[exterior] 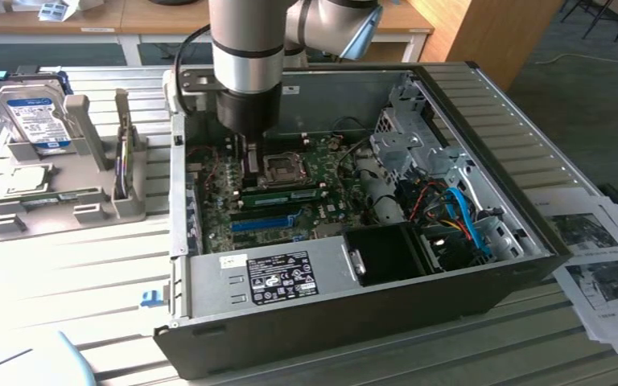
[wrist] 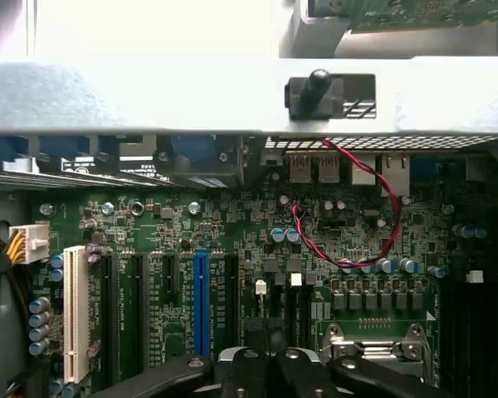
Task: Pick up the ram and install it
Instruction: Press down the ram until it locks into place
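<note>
Exterior view: arm reaches down into open PC case, gripper just beside CPU socket, on the side toward the exterior view's left, low over motherboard. Jaws closed tight; can't tell if anything is pinched between them. Ram = green stick w/ white label, standing on edge in a slot on the board just below the CPU socket as this view sees it, near the gripper tip; touching or apart, can't tell. Blue slot a bit further from the socket on that same side. Hard drive w/ blue-white label stands upright in grey holder, well apart from the socket, outside the case at the exterior view's left. Printed sheets outside the case, well off at the exterior view's right. Wrist view: black gripper links pulled together near CPU socket; blue slot, white slot and looped red wire on the board around it.
</note>
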Tool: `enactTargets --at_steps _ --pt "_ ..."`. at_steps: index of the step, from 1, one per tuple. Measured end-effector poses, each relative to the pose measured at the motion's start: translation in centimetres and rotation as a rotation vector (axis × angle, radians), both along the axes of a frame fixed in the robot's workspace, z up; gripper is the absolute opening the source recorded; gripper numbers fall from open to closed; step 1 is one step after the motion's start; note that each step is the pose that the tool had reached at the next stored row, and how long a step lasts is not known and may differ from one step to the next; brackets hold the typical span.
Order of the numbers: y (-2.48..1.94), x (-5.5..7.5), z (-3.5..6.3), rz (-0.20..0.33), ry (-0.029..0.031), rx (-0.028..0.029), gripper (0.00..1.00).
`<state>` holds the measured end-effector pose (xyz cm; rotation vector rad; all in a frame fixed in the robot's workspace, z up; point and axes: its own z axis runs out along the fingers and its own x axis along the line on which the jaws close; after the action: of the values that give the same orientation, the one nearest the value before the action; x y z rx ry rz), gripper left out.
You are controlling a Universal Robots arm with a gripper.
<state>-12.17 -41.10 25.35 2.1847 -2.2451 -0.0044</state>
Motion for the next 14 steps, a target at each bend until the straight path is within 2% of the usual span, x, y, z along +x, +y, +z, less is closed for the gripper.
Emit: enactTargets --at_steps 14 --pt "0.00 0.0 2.29 0.000 0.0000 0.0000 0.09"
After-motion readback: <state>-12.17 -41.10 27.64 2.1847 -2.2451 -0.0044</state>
